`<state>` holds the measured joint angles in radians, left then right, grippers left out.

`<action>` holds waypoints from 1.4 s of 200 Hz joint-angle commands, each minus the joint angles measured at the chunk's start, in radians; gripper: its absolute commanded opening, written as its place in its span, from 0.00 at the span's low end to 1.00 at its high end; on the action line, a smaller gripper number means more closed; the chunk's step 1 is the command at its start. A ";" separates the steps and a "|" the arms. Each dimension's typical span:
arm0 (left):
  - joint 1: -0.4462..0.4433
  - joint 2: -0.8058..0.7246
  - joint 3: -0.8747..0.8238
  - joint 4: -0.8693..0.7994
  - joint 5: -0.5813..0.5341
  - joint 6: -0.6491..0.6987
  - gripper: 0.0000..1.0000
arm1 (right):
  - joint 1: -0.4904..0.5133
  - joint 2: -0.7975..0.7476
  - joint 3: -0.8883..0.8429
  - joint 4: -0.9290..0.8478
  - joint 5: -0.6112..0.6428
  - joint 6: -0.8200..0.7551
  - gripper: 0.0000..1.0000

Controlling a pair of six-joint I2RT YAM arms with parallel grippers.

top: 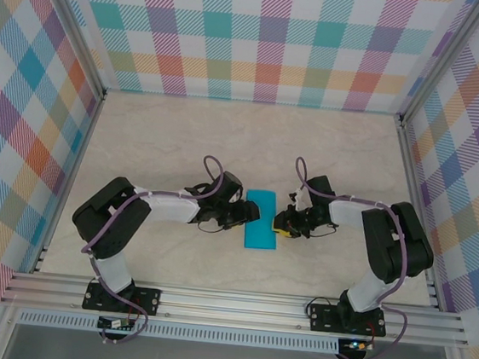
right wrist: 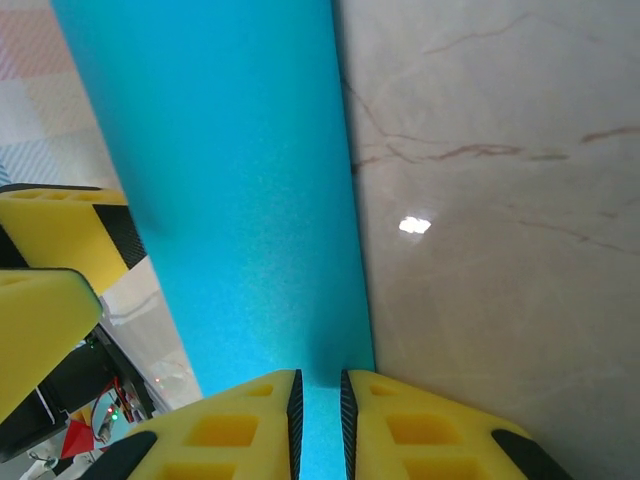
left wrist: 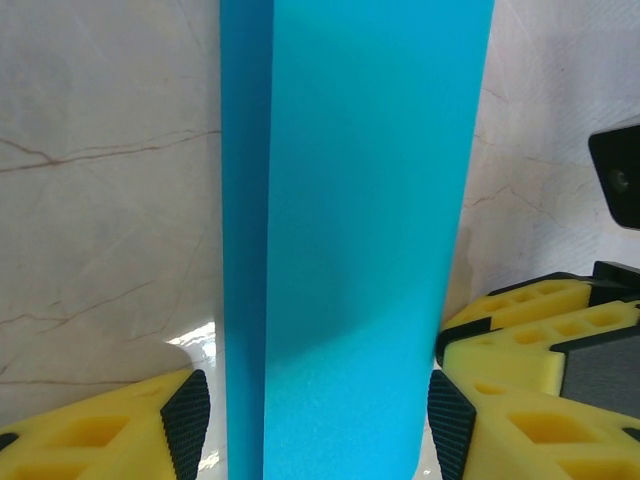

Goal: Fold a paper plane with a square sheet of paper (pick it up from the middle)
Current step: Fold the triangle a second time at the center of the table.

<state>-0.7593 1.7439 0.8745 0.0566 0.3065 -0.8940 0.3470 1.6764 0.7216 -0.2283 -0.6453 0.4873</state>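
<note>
Mid-table, right gripper [right wrist: 318,400] was part open over the edge of the folded teal sheet of paper [top: 261,220], left gripper [left wrist: 315,420] sat open either side of it.

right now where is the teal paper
In the top view the teal paper is mid-table, between the left end effector and the right end effector, which is over its edge.

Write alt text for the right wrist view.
Teal paper runs up the frame from the right gripper, whose yellow fingers stand slightly apart over its near end. Pale marbled table lies to the right.
</note>
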 commanded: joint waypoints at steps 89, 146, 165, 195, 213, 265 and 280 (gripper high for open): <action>-0.019 0.024 0.035 0.040 0.050 0.005 0.54 | 0.001 0.002 -0.025 0.005 0.018 -0.014 0.20; -0.019 0.031 0.035 0.063 0.062 -0.001 0.48 | 0.001 -0.021 -0.015 -0.011 0.018 -0.017 0.21; -0.019 0.029 0.035 0.066 0.062 -0.002 0.44 | 0.001 -0.031 -0.011 -0.019 0.015 -0.016 0.22; -0.020 0.029 0.040 0.068 0.053 -0.002 0.27 | 0.001 -0.084 -0.005 -0.043 0.021 -0.012 0.25; -0.020 0.028 0.043 0.064 0.039 0.002 0.18 | 0.001 -0.136 -0.001 -0.075 0.050 -0.019 0.29; -0.018 0.030 0.087 -0.019 0.030 0.040 0.04 | 0.001 -0.337 -0.037 -0.122 0.145 -0.058 0.45; -0.017 0.031 0.116 -0.086 0.025 0.084 0.00 | 0.003 -0.360 -0.051 -0.131 0.177 -0.044 0.49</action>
<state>-0.7597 1.7615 0.9337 0.0719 0.3473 -0.8749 0.3470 1.3609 0.7029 -0.3161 -0.5278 0.4564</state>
